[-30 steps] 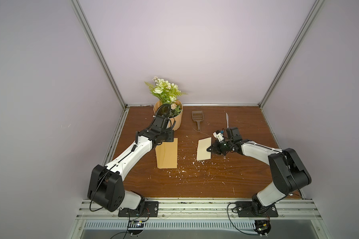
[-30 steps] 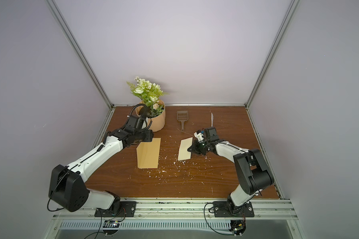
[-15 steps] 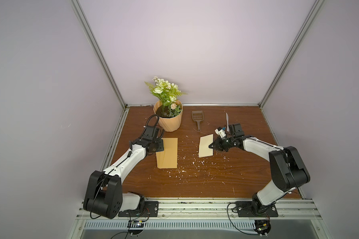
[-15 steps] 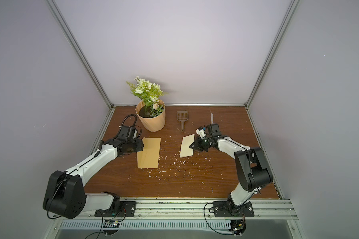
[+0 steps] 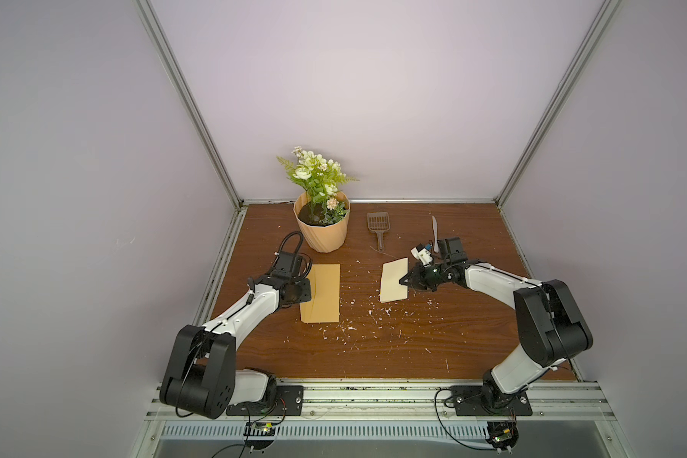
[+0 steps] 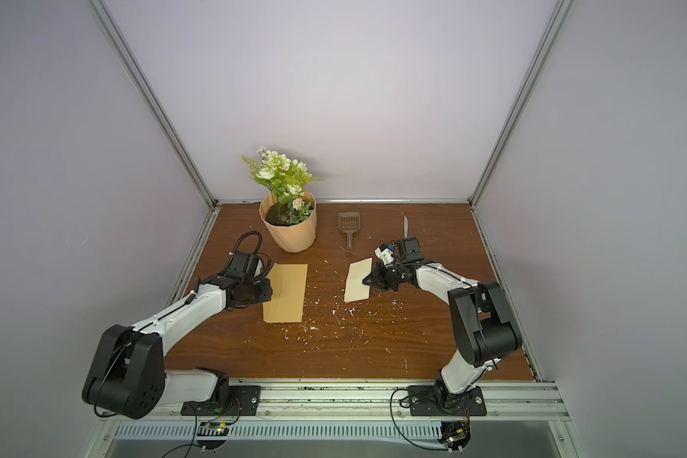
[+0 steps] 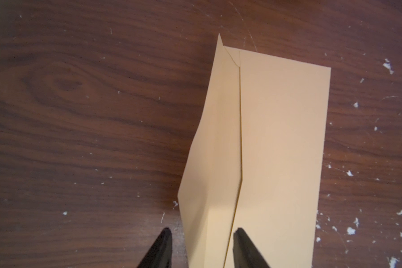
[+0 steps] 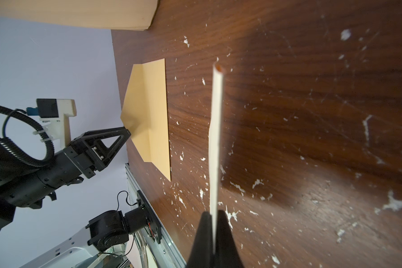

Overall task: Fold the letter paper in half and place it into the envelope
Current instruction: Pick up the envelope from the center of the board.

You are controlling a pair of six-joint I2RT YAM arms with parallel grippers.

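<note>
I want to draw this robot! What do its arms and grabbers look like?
The left arm and right arm are white tubes with black joints. The left gripper and right gripper are black, with pointed fingers; the left's are hollow triangles. A ribbed black cable loops by a white block with a blue plug.

Open lane down the middle, clutter kept to the far edge

A bare strip of brown wooden table (image 5: 359, 285) is left between the mustard-yellow paper envelope (image 5: 322, 293) and the pale cream paper sheet (image 5: 393, 287). Wide room is offered across the near half, dotted with white flecks (image 5: 344, 327). The far edge is crowded by a ribbed peach flower pot (image 5: 326, 238), a brown slotted plastic scoop (image 5: 377, 222) and a pale slim knife (image 5: 434, 232).
</note>
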